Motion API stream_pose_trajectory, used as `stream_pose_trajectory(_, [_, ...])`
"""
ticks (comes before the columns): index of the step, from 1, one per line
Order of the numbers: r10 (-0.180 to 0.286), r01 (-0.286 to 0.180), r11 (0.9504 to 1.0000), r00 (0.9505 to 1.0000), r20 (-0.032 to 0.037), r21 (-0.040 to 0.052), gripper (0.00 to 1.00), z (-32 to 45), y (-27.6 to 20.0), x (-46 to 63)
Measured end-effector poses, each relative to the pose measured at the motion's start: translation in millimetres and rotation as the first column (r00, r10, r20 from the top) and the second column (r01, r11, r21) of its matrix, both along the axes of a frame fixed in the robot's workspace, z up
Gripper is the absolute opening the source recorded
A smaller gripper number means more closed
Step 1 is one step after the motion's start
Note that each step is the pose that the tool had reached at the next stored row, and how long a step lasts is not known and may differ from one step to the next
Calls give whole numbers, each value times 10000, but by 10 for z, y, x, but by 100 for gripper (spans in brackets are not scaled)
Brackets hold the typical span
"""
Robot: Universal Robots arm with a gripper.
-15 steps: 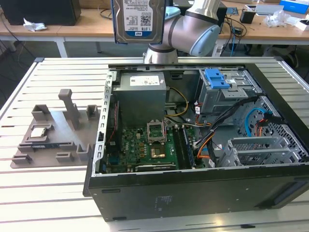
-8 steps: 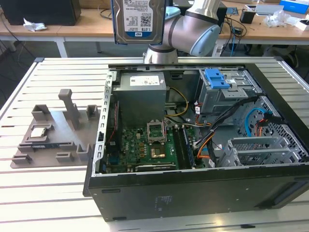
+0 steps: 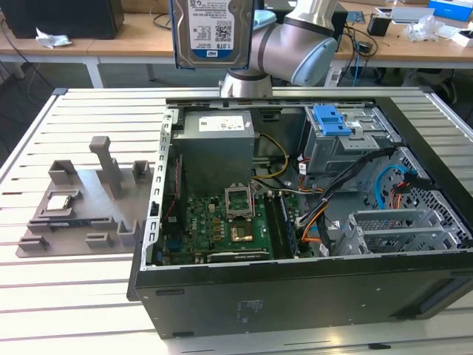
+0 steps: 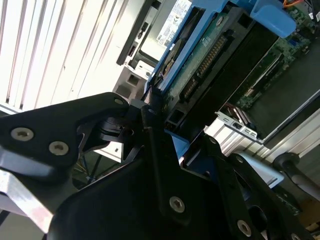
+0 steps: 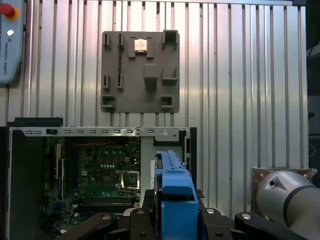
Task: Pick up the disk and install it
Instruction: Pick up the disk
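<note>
Black fingers point(image 4: 155, 145) of the gripper point(image 4: 175, 137) are clenching the disk point(image 4: 210, 55) by its blue-framed edges in the second wrist view, and the circuit-board side is facing that camera. In the first wrist view the gripper point(image 5: 172, 217) is gripping the disk point(image 5: 172, 187) edge-on, with one finger at each side. In the exterior view the disk point(image 3: 201, 33) is hanging upright, label toward the camera, well above the open computer case point(image 3: 295, 299) and touching none of it. The arm point(image 3: 295, 48) is standing at the case's far side. Inside the case, a grey drive cage point(image 3: 332, 155) carrying a blue bracket point(image 3: 330, 118) is sitting toward the exterior view's right, and the motherboard point(image 3: 222, 222) toward its left. A grey fixture plate point(image 3: 81, 200) is lying on the slatted table point(image 3: 59, 303) beside the case.
</note>
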State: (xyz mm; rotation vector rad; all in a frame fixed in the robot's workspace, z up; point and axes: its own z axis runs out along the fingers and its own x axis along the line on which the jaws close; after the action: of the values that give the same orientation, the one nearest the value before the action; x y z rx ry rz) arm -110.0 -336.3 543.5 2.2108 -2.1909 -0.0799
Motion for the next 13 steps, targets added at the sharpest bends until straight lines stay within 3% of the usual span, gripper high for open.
stream_pose_trajectory(13, [0, 0, 10000, 10000, 0, 1, 37, -2, -85, 0])
